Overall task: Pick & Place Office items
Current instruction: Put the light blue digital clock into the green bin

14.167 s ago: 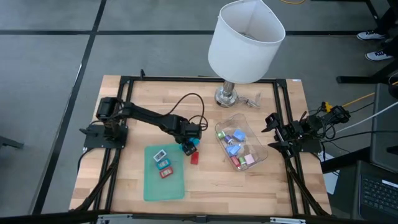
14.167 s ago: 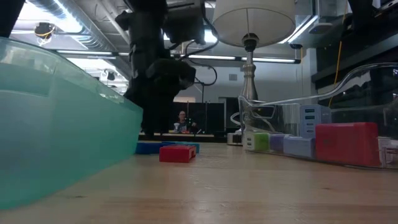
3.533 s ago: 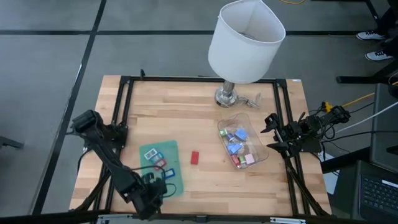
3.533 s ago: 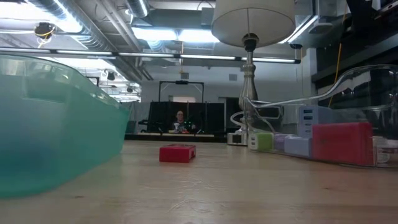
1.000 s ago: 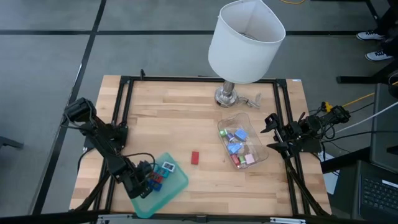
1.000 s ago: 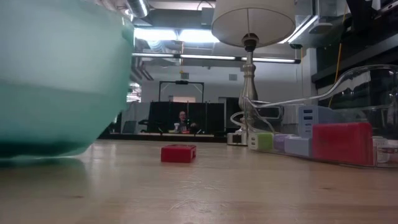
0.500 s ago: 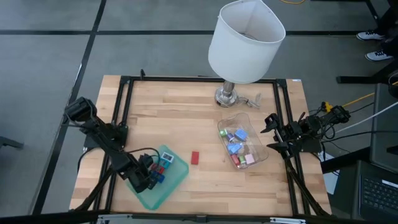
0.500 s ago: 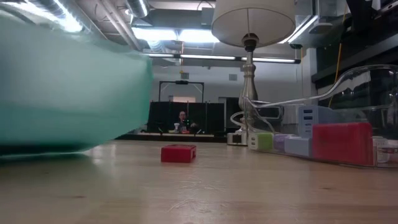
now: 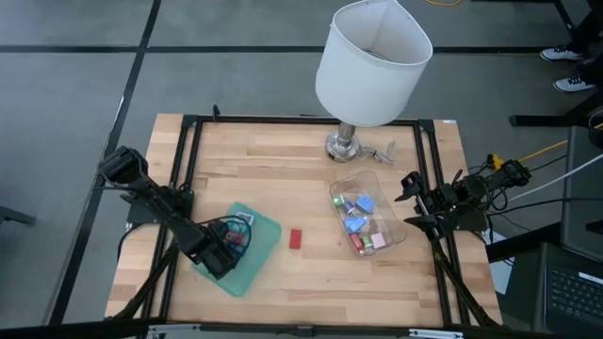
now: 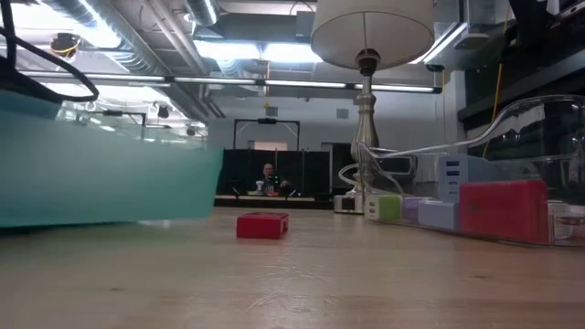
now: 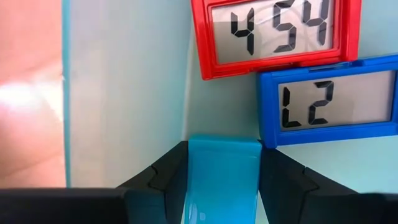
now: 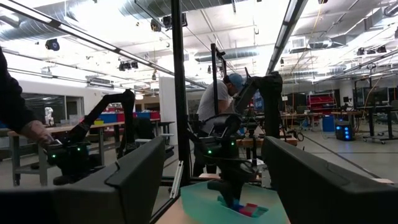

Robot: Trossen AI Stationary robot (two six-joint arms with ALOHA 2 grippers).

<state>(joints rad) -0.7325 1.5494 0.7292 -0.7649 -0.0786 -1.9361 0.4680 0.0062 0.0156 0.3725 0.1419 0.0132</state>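
One tray, one tub, one lamp

A white-shaded lamp stands behind the clear tub.

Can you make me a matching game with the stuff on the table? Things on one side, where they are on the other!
Things:
1. red piece
2. green tray
3. lamp
4. clear tub

Places:
A. at the far edge of the table
B. alone on the bare wood, mid-table
C. under the left gripper
D. near the waiting right gripper, full of little pieces

Pairs: 1-B, 2-C, 3-A, 4-D
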